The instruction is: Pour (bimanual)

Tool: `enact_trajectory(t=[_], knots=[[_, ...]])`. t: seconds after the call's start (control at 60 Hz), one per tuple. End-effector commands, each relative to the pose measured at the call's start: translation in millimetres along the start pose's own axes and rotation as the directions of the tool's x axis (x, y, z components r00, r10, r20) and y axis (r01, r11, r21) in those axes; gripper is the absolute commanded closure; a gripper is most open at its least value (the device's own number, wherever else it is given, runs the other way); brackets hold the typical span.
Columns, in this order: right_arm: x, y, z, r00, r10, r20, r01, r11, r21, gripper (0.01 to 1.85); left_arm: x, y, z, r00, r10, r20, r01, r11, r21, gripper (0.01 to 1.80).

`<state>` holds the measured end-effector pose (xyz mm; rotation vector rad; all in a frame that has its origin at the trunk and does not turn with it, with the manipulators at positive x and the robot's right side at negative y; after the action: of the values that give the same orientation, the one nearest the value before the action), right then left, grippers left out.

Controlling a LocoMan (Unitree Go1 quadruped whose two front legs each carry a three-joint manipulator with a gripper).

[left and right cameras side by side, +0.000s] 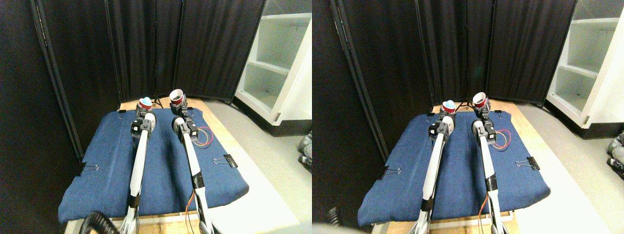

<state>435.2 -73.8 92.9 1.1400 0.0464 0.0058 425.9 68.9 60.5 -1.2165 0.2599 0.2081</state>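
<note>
— Stereo pair view: what do your grippers carry?
— My left gripper (145, 110) is closed around a red cup (145, 103) with something light blue inside; my right gripper (177, 104) clamps a tilted empty red cup (176, 95).
— Where?
— Both up over the far edge of the blue cloth (107, 165), near each other but apart.

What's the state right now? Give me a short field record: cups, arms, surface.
left cup: red cup at the left gripper, upright, something light blue on top
right cup: red cup at the right gripper, tilted, white inside showing
cups: apart, not touching
surface: blue cloth clipped over a wooden table
clips: binder clip on the right edge
backdrop: black curtain
</note>
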Motion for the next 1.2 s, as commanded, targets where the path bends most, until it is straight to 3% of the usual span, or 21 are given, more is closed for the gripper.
enact_trajectory(t=[0.017, 0.45, 0.617, 0.883, 1.2], knots=[[-4.4, 4.7, 4.1, 0.999, 0.036, 0.023, -0.037, 0.999, 0.035, 1.85, 1.9, 1.6, 2.5, 1.0, -0.029, -0.013, 0.029, 1.0, -0.009, 1.8], [-7.7, -39.3, -4.6, 0.998, -0.045, 0.034, 0.038, 0.983, 0.179, 1.85, 8.1, 55.4, -3.6, 1.0, 0.004, 0.018, -0.002, 0.997, -0.071, 1.8], [-5.3, -54.5, -9.2, 0.998, -0.05, 0.033, 0.044, 0.984, 0.171, 1.85, 7.9, 66.0, -6.0, 1.0, 0.012, 0.019, -0.01, 0.996, -0.094, 1.8], [4.3, -77.0, -18.2, 0.996, -0.082, 0.044, 0.073, 0.981, 0.179, 1.85, 21.6, 74.4, -5.9, 0.999, 0.022, 0.036, -0.017, 0.992, -0.125, 1.8], [10.7, -86.0, -25.4, 0.992, -0.109, 0.061, 0.097, 0.98, 0.173, 1.85, 35.9, 72.6, -5.9, 0.999, 0.017, 0.04, -0.012, 0.992, -0.123, 1.8]])
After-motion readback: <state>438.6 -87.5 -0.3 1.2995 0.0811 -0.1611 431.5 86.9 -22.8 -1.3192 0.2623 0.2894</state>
